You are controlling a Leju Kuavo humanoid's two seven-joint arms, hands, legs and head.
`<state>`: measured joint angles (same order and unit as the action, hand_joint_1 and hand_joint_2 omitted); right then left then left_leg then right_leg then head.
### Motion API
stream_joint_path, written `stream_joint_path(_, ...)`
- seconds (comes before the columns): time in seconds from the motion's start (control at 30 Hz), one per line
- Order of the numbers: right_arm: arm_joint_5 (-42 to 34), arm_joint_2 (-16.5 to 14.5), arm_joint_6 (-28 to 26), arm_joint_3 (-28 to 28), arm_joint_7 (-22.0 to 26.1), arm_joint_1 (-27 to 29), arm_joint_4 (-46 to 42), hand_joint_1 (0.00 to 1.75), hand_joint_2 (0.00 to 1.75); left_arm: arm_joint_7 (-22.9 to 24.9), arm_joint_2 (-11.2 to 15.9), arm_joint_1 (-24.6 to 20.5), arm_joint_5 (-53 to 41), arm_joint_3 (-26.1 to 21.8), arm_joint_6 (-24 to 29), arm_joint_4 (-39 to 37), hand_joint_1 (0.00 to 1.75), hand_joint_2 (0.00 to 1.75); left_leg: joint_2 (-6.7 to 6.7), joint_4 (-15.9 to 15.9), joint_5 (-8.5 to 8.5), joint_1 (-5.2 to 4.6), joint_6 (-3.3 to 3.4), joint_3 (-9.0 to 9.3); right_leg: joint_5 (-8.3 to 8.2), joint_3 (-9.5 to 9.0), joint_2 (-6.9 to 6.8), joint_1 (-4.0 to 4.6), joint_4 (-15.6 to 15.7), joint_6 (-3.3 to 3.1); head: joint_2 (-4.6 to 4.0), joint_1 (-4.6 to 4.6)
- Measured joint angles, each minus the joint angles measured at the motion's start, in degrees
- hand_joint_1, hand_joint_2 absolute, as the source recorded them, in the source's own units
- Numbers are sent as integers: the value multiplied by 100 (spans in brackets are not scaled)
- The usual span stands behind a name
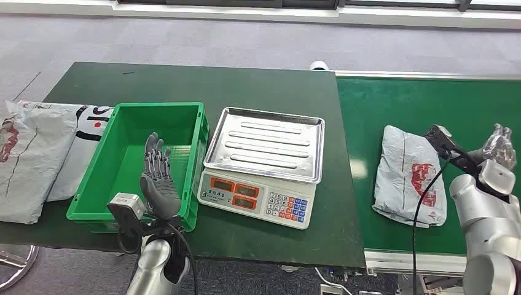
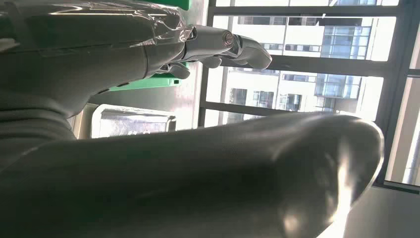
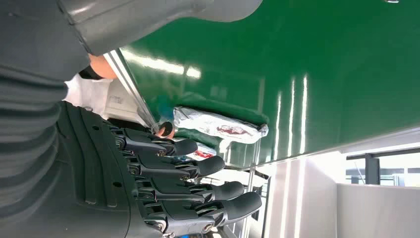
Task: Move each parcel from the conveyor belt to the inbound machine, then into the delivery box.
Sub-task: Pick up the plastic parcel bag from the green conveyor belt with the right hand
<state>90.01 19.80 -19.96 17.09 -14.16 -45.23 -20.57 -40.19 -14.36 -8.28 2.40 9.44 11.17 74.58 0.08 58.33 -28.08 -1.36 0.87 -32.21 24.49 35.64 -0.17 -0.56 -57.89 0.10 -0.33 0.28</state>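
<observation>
Right hand hovers open and empty just right of the parcel on the belt, so it should sweep low, grip the bag's edge, then carry it left to the scale.

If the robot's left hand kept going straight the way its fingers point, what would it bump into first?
Probably nothing on the table: the left hand points up across the crate's empty inside. It should pass above the green crate's far wall.

Bright, even daylight; sharp overhead picture.
Windows beyond the left hand blow out white; glare streaks the belt; its close thumb blurs.
</observation>
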Motion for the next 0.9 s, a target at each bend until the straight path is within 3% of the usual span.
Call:
stream_joint_path(0.57,-8,-6,58,-4,13,-1,42,0,175,8,-1,-3,-11,0,25,-16,0,0,0,-1,0,0,0,-1,0,0,0,0,0,0,1,-1)
stream_joint_path(0.63,-95,-137,553,-4,42,67,75,0,175,76,-9,-8,-85,1,233,-33,0,0,4,-1,-1,10,-3,4,1,-6,4,10,1,-1,1,-1)
stream_joint_path(0.73,-242,-573,1597,0,-34,382,155,0,175,178,-28,-35,-191,8,607,-104,0,0,28,-1,-14,25,-16,25,1,-17,30,25,4,-3,2,0)
stream_joint_path(0.83,-282,-941,1753,2,-35,759,263,0,175,189,-44,-97,-212,29,721,-187,0,0,18,-2,-5,15,-14,14,1,-2,20,15,2,-3,2,-1)
stream_joint_path(0.9,-298,-1031,1771,2,29,817,301,0,175,190,-48,-114,-213,35,784,-222,0,0,-5,-3,6,15,-14,4,2,1,0,15,1,-3,2,-2)
